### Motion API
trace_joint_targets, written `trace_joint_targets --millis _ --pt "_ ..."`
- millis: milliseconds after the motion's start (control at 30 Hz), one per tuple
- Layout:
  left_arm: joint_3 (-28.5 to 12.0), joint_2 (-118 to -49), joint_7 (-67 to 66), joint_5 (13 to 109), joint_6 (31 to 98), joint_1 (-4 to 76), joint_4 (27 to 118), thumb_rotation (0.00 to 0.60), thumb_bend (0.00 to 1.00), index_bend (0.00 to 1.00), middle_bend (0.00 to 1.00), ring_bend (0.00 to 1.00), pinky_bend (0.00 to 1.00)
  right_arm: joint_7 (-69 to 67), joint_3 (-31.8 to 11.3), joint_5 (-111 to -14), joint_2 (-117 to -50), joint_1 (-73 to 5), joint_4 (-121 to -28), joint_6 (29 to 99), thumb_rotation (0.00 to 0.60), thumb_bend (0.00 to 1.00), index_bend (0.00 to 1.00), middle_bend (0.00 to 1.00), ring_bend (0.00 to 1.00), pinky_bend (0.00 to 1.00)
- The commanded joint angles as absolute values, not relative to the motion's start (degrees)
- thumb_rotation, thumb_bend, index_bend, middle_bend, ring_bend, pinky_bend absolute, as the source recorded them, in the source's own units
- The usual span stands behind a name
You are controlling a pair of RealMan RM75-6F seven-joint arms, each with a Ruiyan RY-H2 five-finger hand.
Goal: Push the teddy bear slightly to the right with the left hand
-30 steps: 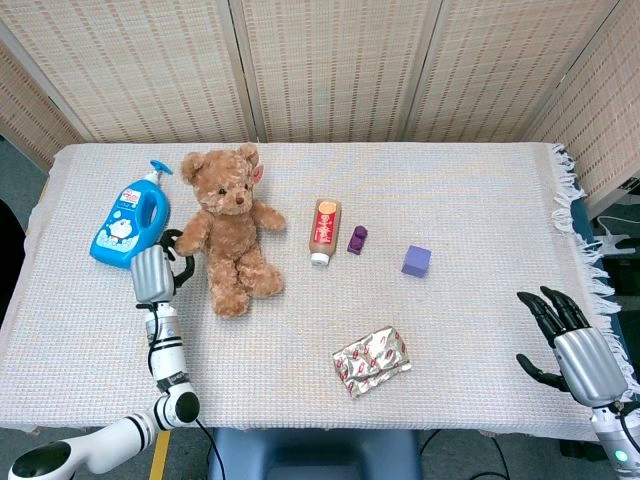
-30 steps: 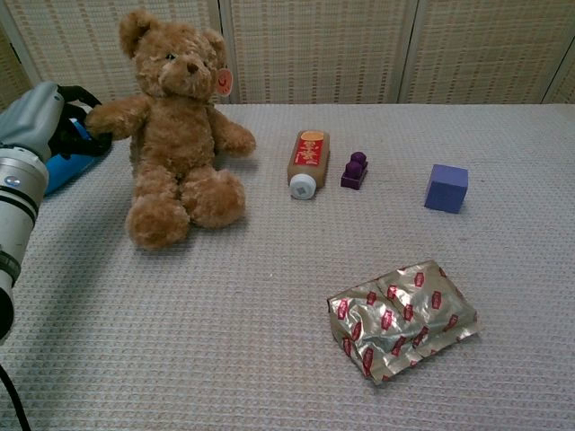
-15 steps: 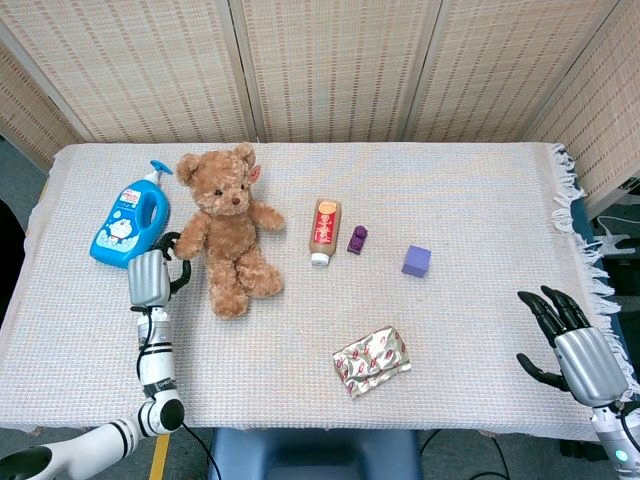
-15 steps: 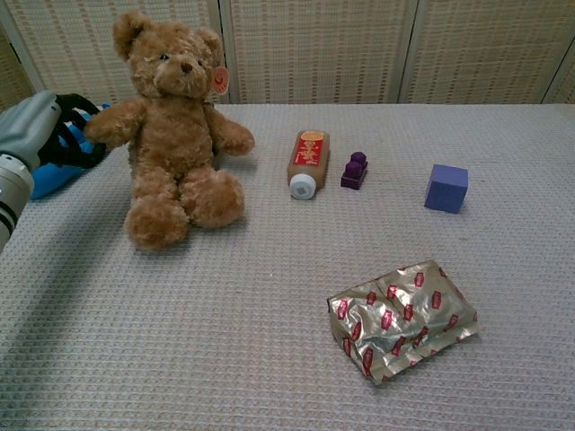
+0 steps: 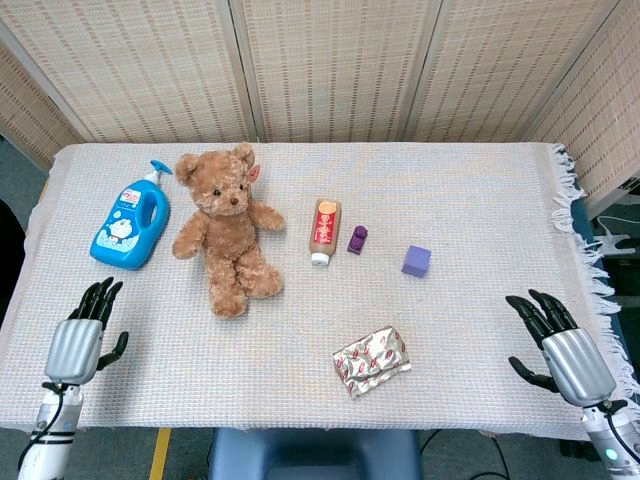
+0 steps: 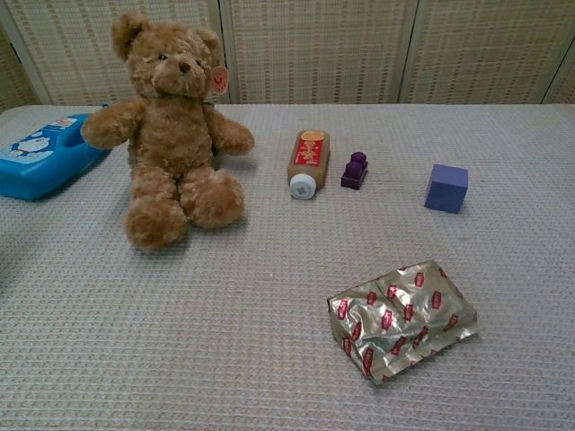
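Observation:
The brown teddy bear (image 5: 226, 228) sits upright on the white tablecloth, left of centre, with an orange tag by its ear; the chest view shows the same teddy bear (image 6: 171, 130) at upper left. My left hand (image 5: 80, 340) is low at the table's front-left edge, well away from the bear, fingers spread and holding nothing. My right hand (image 5: 560, 350) hovers at the front-right edge, fingers apart and empty. Neither hand shows in the chest view.
A blue detergent bottle (image 5: 130, 222) lies left of the bear. An orange-labelled bottle (image 5: 323, 230), a small purple toy (image 5: 357, 239) and a purple cube (image 5: 417, 261) lie to its right. A crumpled foil packet (image 5: 371, 361) sits near the front.
My left hand has pulled back from the bear's arm down to the table's front-left edge and left the chest view. The bear has shifted slightly left and stands as it did half a second ago.

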State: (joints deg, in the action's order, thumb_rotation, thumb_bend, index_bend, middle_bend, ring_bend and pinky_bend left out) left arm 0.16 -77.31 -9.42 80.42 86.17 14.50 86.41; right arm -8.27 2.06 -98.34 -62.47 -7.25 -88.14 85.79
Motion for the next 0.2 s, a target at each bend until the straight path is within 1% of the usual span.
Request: trace_joint_targets --millis 33,200 --pt "1.3 -75.2 -9.9 83.1 87.5 13.3 88.4 0.600 0.38 0.00 0.00 0.03 0.37 -7.5 2.1 -98.0 -62.9 -7.5 -88.0 85.1 0.600 0.15 0.00 0.11 0.00 0.08" --pt "1.3 -74.9 -9.8 84.9 88.2 12.6 89.0 0.600 0.39 0.00 0.00 0.03 0.36 -5.9 2.1 -96.9 -63.0 -7.7 -88.5 83.6 0.600 0.15 0.00 0.11 0.00 0.08"
